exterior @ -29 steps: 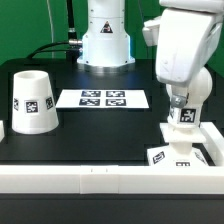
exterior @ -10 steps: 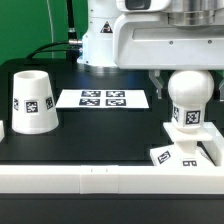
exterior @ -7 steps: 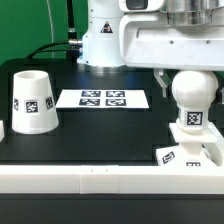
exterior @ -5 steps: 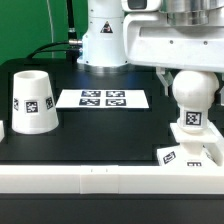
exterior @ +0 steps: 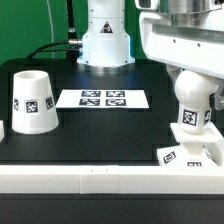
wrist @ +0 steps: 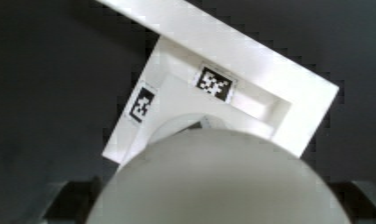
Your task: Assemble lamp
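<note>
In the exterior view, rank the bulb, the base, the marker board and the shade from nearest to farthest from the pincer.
1. bulb, right at the pincer, on the exterior view's right.
2. base, just below the bulb.
3. marker board, mid-table.
4. shade, far on the exterior view's left.

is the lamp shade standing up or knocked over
Standing: the shade rests on its wide end, narrow end up.
</note>
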Tool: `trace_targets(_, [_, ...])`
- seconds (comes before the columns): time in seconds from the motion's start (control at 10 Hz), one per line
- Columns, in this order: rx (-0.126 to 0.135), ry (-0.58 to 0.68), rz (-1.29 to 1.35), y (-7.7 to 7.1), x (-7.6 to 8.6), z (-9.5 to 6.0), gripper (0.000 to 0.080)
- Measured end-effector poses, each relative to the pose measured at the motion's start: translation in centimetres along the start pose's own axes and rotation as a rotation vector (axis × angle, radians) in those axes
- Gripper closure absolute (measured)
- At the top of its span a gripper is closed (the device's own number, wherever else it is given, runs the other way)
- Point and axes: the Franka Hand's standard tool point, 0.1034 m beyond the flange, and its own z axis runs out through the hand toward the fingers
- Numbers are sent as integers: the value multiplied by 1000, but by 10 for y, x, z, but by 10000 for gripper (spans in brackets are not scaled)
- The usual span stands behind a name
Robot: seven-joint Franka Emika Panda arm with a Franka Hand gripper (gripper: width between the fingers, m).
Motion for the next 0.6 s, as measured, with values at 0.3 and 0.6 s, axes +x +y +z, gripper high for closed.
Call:
trace_targets(0.3, [21,-29,221,-2,-1,0,226])
trace_targets(0.6, [24,-39,232,-2,0,0,157])
